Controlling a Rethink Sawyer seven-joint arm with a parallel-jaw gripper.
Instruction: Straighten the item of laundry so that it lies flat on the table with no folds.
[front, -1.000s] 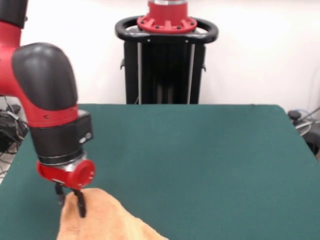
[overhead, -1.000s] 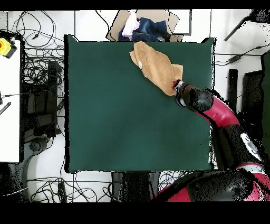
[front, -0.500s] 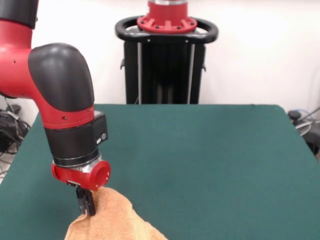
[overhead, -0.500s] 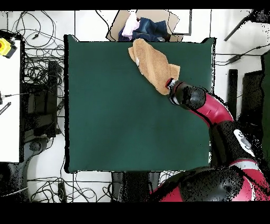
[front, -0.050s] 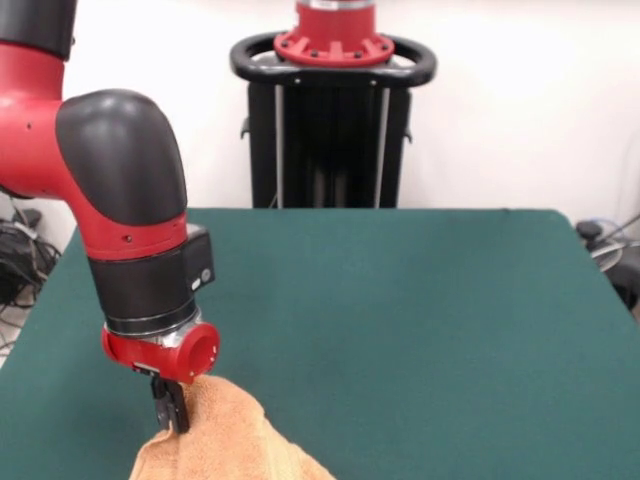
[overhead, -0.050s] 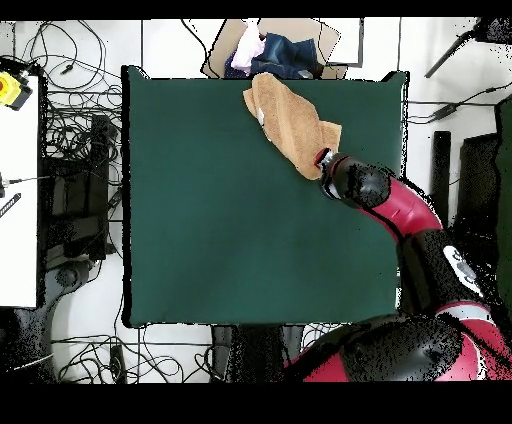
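The item of laundry, an orange-tan towel (front, -0.050s: 225, 445), lies bunched and folded at the table's near left corner in the front view. From overhead the towel (overhead, -0.050s: 288, 122) runs diagonally from the table's top edge toward the right side. My gripper (front, -0.050s: 172, 412) points down at the towel's raised edge, shut on the cloth, which peaks up around its fingertips. In the overhead view the gripper (overhead, -0.050s: 322, 160) sits at the towel's lower right corner. The dark green table (front, -0.050s: 420, 320) stretches wide beyond the towel. The towel's near part is cut off by the front view's bottom edge.
A cardboard box with mixed clothes (overhead, -0.050s: 272, 50) stands just past the table's top edge in the overhead view, close to the towel. Cables (overhead, -0.050s: 70, 130) cover the floor on the left beside a white bench (overhead, -0.050s: 18, 190).
Over the second my arm shifted inward over the table and the fingers, apart at first, closed on the towel's edge. The towel's corner moved slightly with it. The last half second shows almost no motion.
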